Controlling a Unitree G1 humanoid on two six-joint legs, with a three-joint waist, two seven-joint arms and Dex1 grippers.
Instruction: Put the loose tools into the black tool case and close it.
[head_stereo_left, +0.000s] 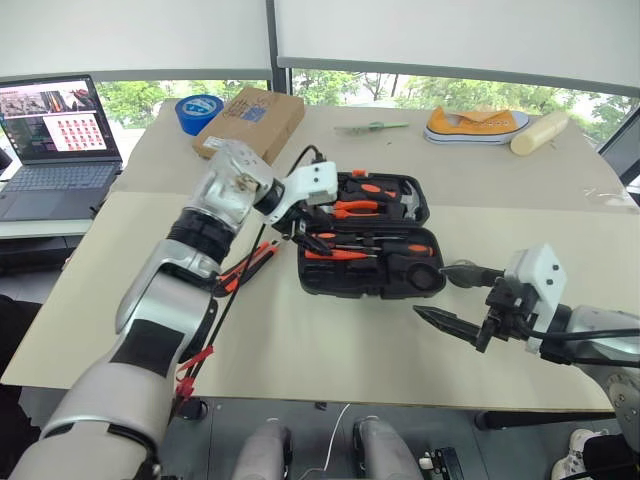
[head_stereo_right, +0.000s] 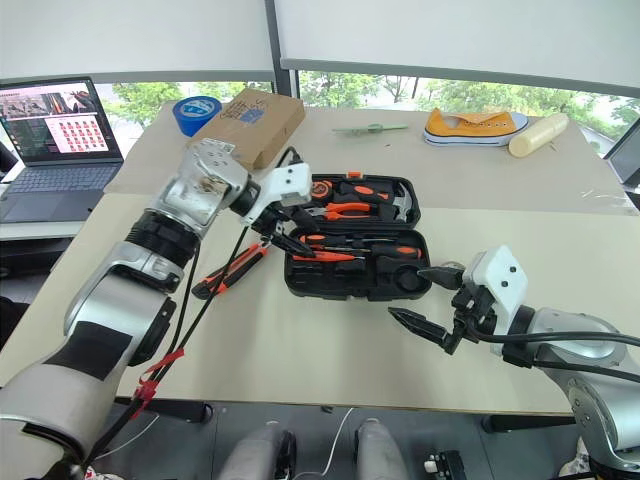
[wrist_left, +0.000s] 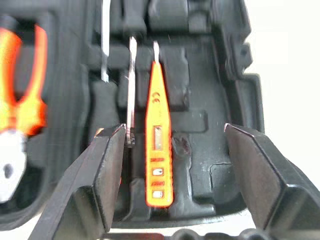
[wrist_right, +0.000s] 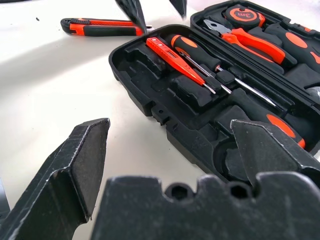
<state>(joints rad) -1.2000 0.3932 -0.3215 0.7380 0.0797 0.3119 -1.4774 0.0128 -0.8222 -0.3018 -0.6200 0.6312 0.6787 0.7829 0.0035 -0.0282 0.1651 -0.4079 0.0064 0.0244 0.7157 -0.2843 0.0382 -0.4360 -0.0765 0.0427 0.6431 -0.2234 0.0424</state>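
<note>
My left claw (head_stereo_right: 283, 237) hangs over the left end of the case (head_stereo_right: 352, 240), fingers spread and holding nothing. In the left wrist view its two fingers (wrist_left: 102, 175) straddle the case's moulded slots; a slim orange tester (wrist_left: 158, 150) lies in its slot between them, and a thin metal shaft (wrist_left: 132, 90) runs just beside the one finger. I cannot tell whether that finger touches the shaft.

My right claw (head_stereo_left: 448, 296) sits at the case's right end, just off its near corner, fingers wide apart and empty, pointing toward the case. Through the right wrist view I see over its fingers (wrist_right: 75, 165) into the near half of the case: the tester, two screwdrivers (wrist_right: 200, 57) side by side, and a thicker screwdriver handle (wrist_right: 280, 125) nearer the claw.

The case lies open on the table (head_stereo_left: 330, 350), both halves flat, the far half carrying orange pliers (head_stereo_right: 345, 211) and a hammer (head_stereo_right: 402, 203). The knife (head_stereo_right: 232, 272) is still loose on the table, left of the case and apart from it, under my left arm.

Farther back stand a cardboard box (head_stereo_left: 252, 122) and a blue tape roll (head_stereo_left: 197, 110) touching its left corner, with a laptop (head_stereo_left: 60, 140) at the far left. A yellow shoe (head_stereo_left: 475, 125) rests far right.
</note>
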